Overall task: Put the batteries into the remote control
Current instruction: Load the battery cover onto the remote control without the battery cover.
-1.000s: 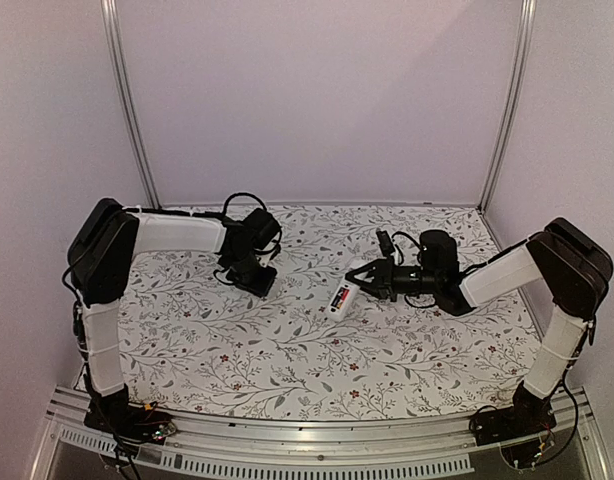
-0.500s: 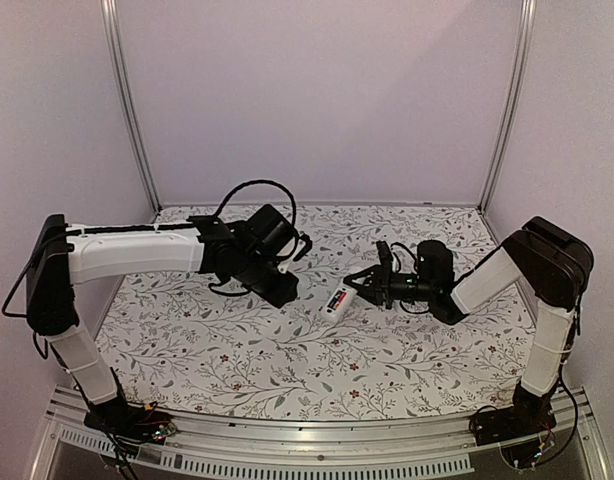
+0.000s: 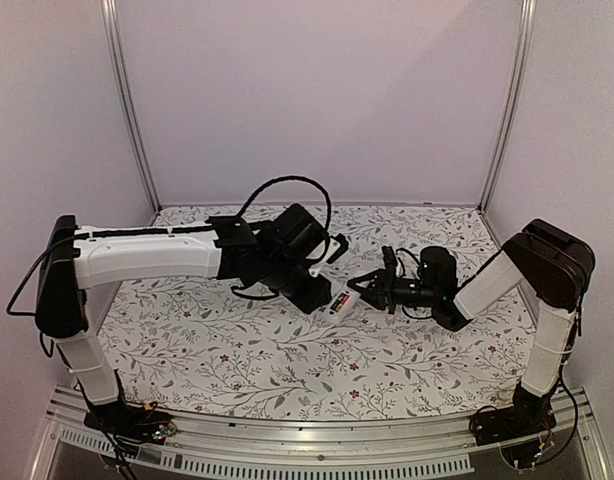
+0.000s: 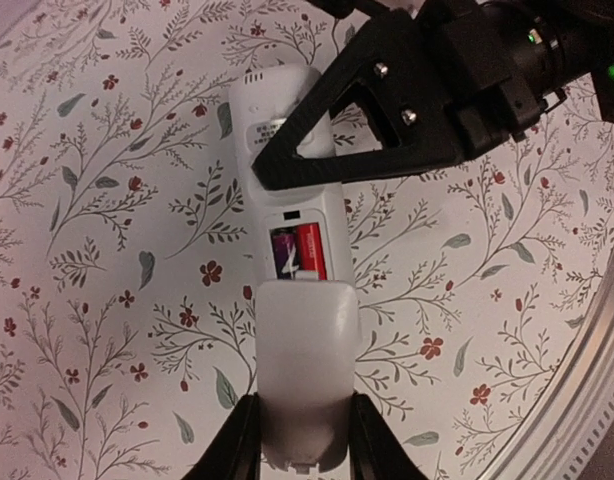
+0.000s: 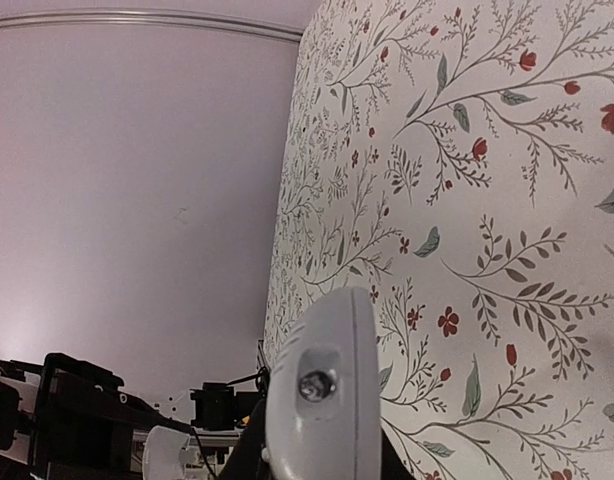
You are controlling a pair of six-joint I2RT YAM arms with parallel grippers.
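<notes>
The white remote control (image 4: 287, 130) is held back up above the floral table, its battery bay open. The red battery (image 4: 312, 250) and the dark battery (image 4: 284, 252) sit side by side in the bay. My right gripper (image 4: 299, 150) is shut on the remote's far end; the right wrist view shows that end with its small lens (image 5: 319, 385). My left gripper (image 4: 302, 405) is shut on a white battery cover (image 4: 305, 350), whose front edge meets the bay's near end. In the top view the remote (image 3: 339, 303) is between the left gripper (image 3: 322, 297) and the right gripper (image 3: 365, 289).
The floral tablecloth (image 3: 287, 350) covers the table. A metal rail (image 3: 317, 440) runs along the near edge, and white walls with metal posts close in the back and sides. Both arms meet near the table's middle.
My left arm has swung right from the back left, bringing the white cover up to the remote. My right gripper stays shut on the remote, which has shifted only slightly.
</notes>
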